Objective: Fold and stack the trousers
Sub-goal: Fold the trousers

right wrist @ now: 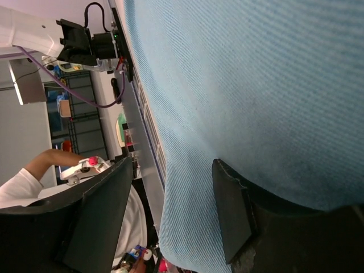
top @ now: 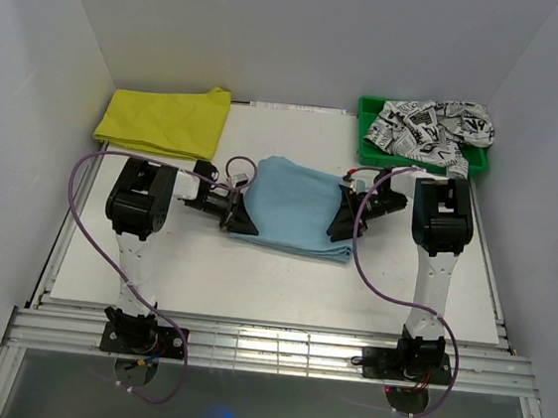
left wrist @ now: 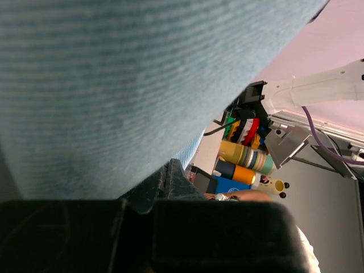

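The left claw (top: 241,217) is clenched on the 9 o'clock edge of the light blue trousers (top: 294,206), which lie folded mid-tabletop (top: 251,286). The right claw (top: 343,221) stands released astride their 3 o'clock edge. A lift by the left alone would likely skew the fold or shed a layer. The printed garment (top: 429,130) at 1 o'clock shows lettering too small to read.

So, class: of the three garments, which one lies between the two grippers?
The light blue trousers, folded mid-table; the yellow garment lies back left, the printed one drapes over the green bin.
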Controlling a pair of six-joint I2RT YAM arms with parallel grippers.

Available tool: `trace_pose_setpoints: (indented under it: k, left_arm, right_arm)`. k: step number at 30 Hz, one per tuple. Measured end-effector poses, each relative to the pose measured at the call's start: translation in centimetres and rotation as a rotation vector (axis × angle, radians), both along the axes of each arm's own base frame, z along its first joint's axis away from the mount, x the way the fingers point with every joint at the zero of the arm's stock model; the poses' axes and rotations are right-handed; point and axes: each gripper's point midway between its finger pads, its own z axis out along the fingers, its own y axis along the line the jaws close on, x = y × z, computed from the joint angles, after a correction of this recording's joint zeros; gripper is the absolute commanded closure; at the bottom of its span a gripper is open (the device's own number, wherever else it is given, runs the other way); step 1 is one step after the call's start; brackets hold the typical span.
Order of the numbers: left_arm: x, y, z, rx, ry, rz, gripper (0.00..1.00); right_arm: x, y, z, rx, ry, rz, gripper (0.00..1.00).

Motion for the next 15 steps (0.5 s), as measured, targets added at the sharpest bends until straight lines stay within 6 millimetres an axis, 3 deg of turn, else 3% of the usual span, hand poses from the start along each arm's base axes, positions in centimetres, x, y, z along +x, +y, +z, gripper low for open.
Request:
trace_pose_setpoints:
  k: [5, 9, 11, 15]
  left_arm:
    - [-1.1, 0.6, 0.3, 0.004, -0.005, 0.024, 1.00]
    - [-0.8, 1.0, 1.9, 0.041, -0.087, 0.033, 0.65]
    - [0.3, 1.1, 3.9, 0.049, -0.165, 0.043, 0.63]
    - [5.2, 0.3, 10.5, 0.010, -0.421, 0.064, 0.62]
  right_arm:
    - [-0.5, -0.7, 0.0, -0.044, -0.041, 0.039, 0.35]
    - [-0.3, -2.3, 0.6, -0.130, -0.175, 0.118, 0.30]
    - [1.2, -3.2, 1.4, -0.163, -0.281, 0.144, 0.23]
    - [6.5, -4.3, 5.0, -0.175, -0.537, 0.100, 0.08]
